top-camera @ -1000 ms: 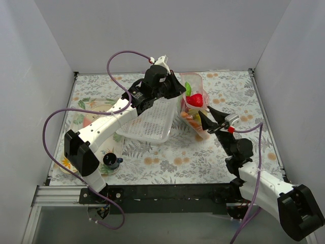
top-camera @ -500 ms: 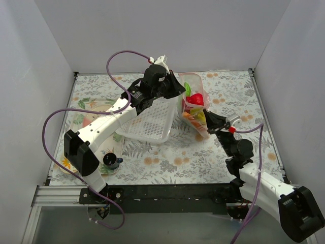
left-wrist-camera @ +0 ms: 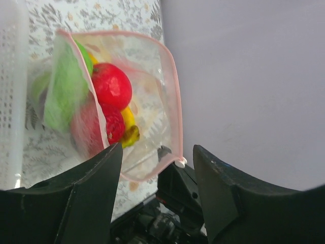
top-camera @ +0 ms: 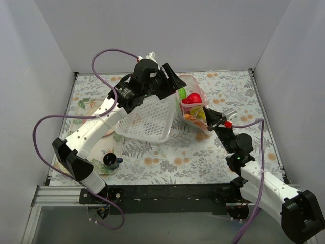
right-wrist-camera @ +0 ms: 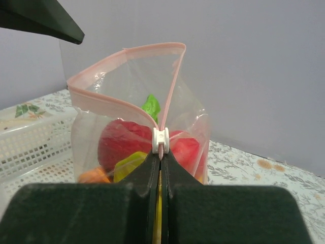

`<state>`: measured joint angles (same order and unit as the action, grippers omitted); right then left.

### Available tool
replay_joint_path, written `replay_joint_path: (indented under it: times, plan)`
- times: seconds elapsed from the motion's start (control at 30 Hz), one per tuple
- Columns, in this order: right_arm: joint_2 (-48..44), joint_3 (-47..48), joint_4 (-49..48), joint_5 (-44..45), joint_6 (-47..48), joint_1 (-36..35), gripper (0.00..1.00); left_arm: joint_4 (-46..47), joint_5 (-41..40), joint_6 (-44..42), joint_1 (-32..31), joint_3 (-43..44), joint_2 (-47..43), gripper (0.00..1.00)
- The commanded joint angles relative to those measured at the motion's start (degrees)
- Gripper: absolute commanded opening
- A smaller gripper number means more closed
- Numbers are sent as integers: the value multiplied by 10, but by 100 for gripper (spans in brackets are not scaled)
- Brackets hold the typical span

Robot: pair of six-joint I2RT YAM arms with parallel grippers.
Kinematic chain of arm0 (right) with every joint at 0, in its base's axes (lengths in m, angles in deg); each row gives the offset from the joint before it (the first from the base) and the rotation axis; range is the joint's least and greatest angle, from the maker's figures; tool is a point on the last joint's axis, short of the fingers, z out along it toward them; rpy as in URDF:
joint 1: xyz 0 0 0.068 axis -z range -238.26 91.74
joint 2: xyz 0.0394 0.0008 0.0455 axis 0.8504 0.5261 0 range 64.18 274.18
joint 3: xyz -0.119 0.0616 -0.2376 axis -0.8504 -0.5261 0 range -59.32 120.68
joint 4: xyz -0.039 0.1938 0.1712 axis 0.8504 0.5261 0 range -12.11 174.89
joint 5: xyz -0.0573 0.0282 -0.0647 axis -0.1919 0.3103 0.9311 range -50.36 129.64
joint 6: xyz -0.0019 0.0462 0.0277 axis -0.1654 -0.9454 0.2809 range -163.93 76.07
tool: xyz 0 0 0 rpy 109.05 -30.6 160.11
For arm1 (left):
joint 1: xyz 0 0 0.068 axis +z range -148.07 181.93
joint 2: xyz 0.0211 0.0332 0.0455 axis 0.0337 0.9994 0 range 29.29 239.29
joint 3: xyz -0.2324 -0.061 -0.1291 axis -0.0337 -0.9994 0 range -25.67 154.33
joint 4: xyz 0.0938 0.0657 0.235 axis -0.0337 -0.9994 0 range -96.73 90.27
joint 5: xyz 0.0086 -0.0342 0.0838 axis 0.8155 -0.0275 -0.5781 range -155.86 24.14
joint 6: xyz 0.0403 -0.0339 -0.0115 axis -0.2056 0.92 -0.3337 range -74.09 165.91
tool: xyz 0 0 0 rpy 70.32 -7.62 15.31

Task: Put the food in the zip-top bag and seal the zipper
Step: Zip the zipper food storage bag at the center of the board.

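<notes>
The clear zip-top bag [top-camera: 194, 105] stands upright beside the basket, its mouth gaping. The food inside shows as a red apple [right-wrist-camera: 122, 140], a green piece [left-wrist-camera: 66, 94], a yellow piece [right-wrist-camera: 127, 165] and an orange piece [right-wrist-camera: 91, 175]. The pink zipper [right-wrist-camera: 127, 51] forms an open loop round the mouth. My right gripper [right-wrist-camera: 161, 152] is shut on the zipper strip just under its white slider [right-wrist-camera: 161, 140], at the bag's near corner [top-camera: 208, 116]. My left gripper [top-camera: 175, 82] is open at the bag's far side, holding nothing. Its fingers [left-wrist-camera: 76, 203] frame the slider corner [left-wrist-camera: 180, 162].
A white slotted basket [top-camera: 147, 119] lies left of the bag, under the left arm. Floral plates [top-camera: 86, 109] sit at the left, and a small black object [top-camera: 110, 161] rests near the front left. White walls enclose the table on three sides.
My right gripper has shut on the zipper's near end. My left gripper has let go of the bag's mouth, opened and drawn back to the left. The bag stays upright.
</notes>
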<state>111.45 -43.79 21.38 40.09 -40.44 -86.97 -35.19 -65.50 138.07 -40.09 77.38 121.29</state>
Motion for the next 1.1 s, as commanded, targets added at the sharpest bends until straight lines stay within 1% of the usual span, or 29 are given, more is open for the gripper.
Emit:
replay_joint_path:
  times: [0.0,0.07,0.13,0.2,0.27,0.37,0.4,0.43,0.47,0.67,0.87,0.97,1.07]
  plan:
    - [-13,35,23,31,53,-10,1,-35,40,86,-45,-28,-21,56]
    - [-16,44,44,35,68,-15,1,-23,37,118,-65,-29,-6,56]
    - [-19,44,51,44,81,-20,1,-23,39,134,-89,-8,12,57]
    - [-22,48,61,49,90,-21,1,-27,24,147,-112,24,37,56]
    - [-24,50,71,51,103,-25,1,-29,11,157,-121,39,49,55]
    - [-31,56,86,53,120,-29,1,-40,3,173,-124,72,77,49]
    - [-34,58,92,54,124,-30,1,-48,-19,176,-124,80,92,47]
    - [-35,64,97,54,131,-32,1,-58,-25,187,-124,88,96,43]
    - [-34,65,101,53,143,-35,1,-58,-29,193,-124,87,99,41]
    - [-32,72,104,44,166,-38,1,-71,-56,208,-125,109,121,38]
    - [-26,82,113,42,173,-39,1,-72,-52,207,-124,135,142,37]
    - [-28,82,115,48,179,-40,1,-74,-48,208,-124,133,144,34]
    - [-26,82,119,47,180,-40,1,-68,-47,212,-124,113,137,33]
